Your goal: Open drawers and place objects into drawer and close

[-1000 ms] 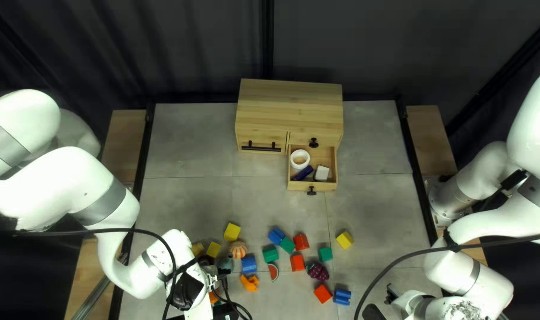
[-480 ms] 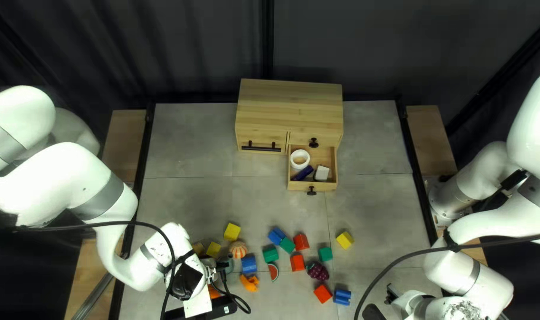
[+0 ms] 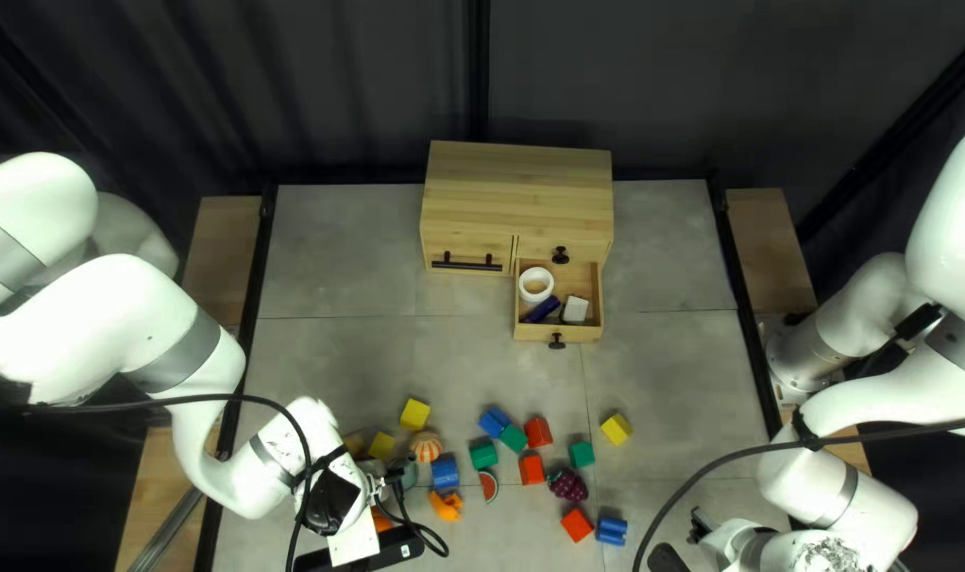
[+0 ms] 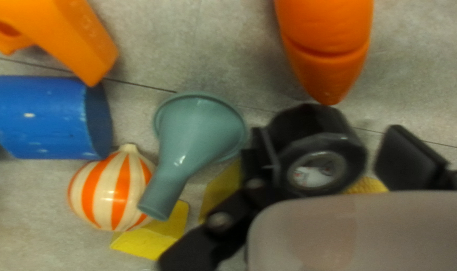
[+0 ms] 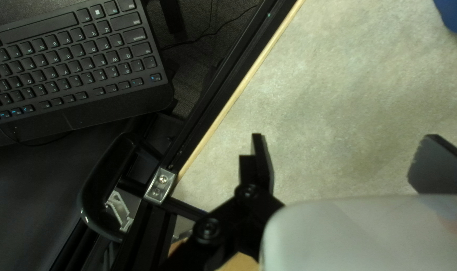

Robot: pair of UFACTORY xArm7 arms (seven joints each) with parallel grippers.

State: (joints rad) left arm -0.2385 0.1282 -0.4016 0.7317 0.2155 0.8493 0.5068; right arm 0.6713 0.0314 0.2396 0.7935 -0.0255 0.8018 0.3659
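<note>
The left arm is bent and the left gripper points down with 2 fingers apart, while the right arm is also bent and the right gripper has 2 fingers wide apart.

A robotics lab — two white arms flank a table before dark curtains.

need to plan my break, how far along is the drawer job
Not done yet: one drawer is open, holding a white ring, a dark blue piece and a white block. In hand: nothing gripped; the left gripper stands open around a black tape roll. Left: probably placing that roll, then closing the drawer; whether the loose blocks also go in, I can't tell.
</note>
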